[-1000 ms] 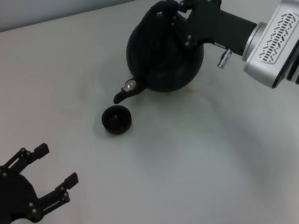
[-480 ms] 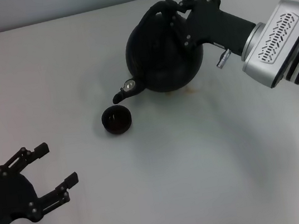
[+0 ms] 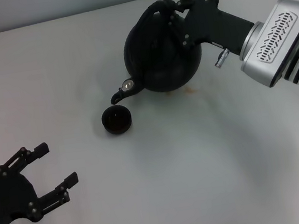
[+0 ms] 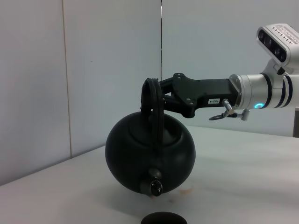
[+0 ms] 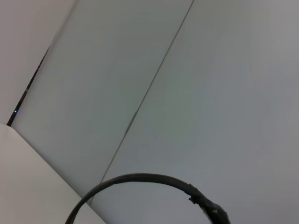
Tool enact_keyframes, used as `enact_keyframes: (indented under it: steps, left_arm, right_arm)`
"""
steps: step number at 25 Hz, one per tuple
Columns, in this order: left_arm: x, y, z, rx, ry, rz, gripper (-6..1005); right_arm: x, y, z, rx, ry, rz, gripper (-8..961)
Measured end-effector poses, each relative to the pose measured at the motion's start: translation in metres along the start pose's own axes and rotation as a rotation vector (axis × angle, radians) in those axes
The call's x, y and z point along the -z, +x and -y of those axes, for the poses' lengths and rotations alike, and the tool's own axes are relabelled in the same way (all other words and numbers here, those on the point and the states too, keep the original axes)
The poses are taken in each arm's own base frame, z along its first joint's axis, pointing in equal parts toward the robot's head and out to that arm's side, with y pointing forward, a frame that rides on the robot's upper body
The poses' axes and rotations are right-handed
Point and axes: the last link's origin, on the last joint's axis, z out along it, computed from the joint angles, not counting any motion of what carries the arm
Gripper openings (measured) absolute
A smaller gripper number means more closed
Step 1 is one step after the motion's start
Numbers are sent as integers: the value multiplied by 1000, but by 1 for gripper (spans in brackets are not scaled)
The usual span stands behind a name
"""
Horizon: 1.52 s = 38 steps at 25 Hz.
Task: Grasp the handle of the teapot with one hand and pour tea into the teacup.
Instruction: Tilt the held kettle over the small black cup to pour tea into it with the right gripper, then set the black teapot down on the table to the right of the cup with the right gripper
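Teapot (image 3: pixel 160 51): upper middle of the head view, tipped so the spout (image 3: pixel 120 94) points down toward lower left. In the left wrist view it's clearly hanging off the desk (image 3: pixel 202 166), nothing touching underneath.
Handle (image 3: pixel 157 8): arches over the pot's top, at the top of the head frame. Right wrist view only catches a dark curved strip of it along the bottom edge.
Right pincer (image 3: pixel 174 11): comes in from the upper right and is clamped onto the handle, carrying the whole pot.
Teacup (image 3: pixel 117 119): sitting on the desk just below and left of the spout tip, close but not touching. Can't see any tea running.
Left pincer (image 3: pixel 54 172): lower left corner of the head view, fingers spread wide, well apart from the cup and pot, holding nothing.
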Motion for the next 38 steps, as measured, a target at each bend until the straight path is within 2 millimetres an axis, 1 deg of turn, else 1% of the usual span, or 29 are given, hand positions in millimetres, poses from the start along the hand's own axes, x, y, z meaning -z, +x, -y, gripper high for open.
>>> enact_keyframes:
  steps: [12,18,19,21,24,31,38]
  left_arm:
    - [0,0,0,0,0,0,859]
    - [0,0,0,-1,0,0,859]
    - [0,0,0,-1,0,0,859]
    - [0,0,0,-2,0,0,859]
    - [0,0,1,-4,0,0,859]
    - [-1,1,1,-7,-1,-2,859]
    - [-2,2,2,-8,-3,-4,859]
  right_arm:
    - [0,0,0,-16,0,1,79]
    - [2,-4,4,-166,12,37,80]
    - [4,-4,5,-213,15,41,80]
    - [4,-4,6,-233,18,41,80]
    - [8,-2,9,-293,42,39,80]
    - [25,6,19,-428,123,41,80]
    - [35,12,21,-542,142,29,79]
